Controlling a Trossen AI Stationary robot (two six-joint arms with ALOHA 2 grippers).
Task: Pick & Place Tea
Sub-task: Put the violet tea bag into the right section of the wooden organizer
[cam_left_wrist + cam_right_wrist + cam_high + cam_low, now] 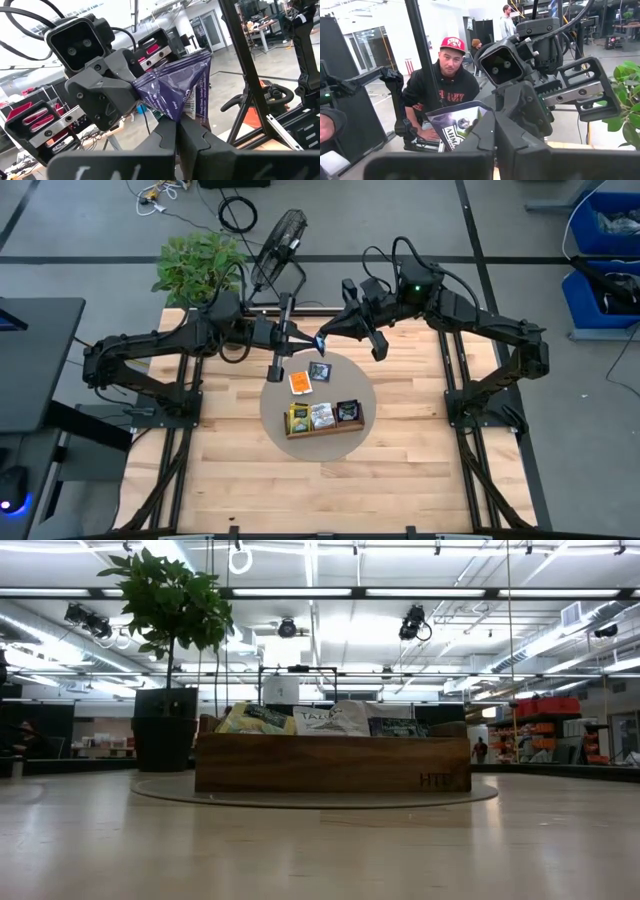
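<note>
A glossy, crinkled foil-like packet (182, 90) — purple, with a printed label — is pinched between the matt black plastic fingers of the left gripper (177, 131) and those of the right gripper (492, 132) facing it. Brushed bare metal plates with red inserts are seen on the opposing gripper body. Below the grippers, a pale wooden table (400, 480) of smooth, lightly sheened planks is laid out, with a matt grey round mat (368, 395) on it. A dark, smooth-finished wooden tray (330, 762) rests there — its paper-like packets (321, 416) look slightly shiny.
</note>
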